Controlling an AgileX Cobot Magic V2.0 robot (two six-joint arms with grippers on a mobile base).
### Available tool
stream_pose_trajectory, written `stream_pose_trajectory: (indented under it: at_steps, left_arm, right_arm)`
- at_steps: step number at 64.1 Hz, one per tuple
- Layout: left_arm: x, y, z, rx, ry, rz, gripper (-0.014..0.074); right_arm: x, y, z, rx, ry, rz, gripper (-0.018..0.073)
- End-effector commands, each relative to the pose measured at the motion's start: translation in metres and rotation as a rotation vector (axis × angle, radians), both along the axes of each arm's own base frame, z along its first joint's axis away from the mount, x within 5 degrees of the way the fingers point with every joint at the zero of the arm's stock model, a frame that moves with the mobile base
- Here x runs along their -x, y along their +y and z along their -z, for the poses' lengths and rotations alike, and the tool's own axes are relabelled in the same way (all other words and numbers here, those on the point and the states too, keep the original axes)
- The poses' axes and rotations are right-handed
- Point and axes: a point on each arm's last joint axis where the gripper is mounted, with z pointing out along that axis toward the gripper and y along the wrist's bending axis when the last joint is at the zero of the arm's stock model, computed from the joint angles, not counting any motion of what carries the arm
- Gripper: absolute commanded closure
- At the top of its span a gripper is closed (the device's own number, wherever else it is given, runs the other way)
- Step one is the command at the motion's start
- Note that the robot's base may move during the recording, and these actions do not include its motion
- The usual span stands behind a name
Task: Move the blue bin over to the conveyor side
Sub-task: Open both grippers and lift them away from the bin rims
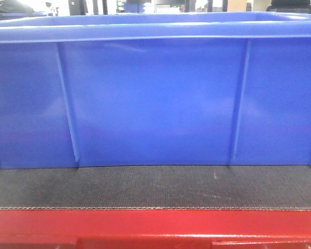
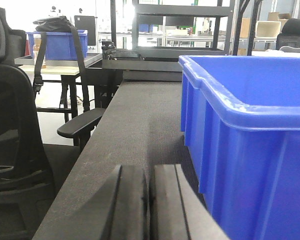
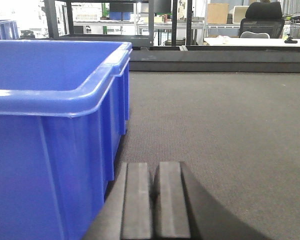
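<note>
Surface: a wide, flat, dark grey woven belt (image 1: 155, 187) is seen, running lengthwise away in both wrist views.
Edge: the belt's near side is bordered by a red frame (image 1: 155, 225), with a pale frayed seam between the two.
Load: the bin (image 1: 155, 98) is set directly on the belt, its ribbed wall parallel to the frame and a strip of bare belt left between them.
Bin base: a thin dark shadow line is shown where it meets the belt.

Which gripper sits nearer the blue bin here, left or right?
Neither clearly. The left gripper sits shut just off the blue bin, bin on its right; the right gripper mirrors it, shut, bin on its left.
</note>
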Motion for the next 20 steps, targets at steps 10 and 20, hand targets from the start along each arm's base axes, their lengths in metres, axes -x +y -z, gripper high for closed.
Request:
stream_pose_trajectory:
  at_steps: [10, 20]
  left_arm:
    - [0.0005, -0.0002, -0.0029, 0.002, -0.027, 0.002, 0.0584]
    - [0.0005, -0.0002, -0.0029, 0.002, -0.027, 0.002, 0.0584]
  right_arm:
    - [0.0003, -0.0004, -0.0019, 0.013, -0.022, 0.006, 0.0647]
    - [0.0003, -0.0004, -0.0019, 0.013, -0.022, 0.006, 0.0647]
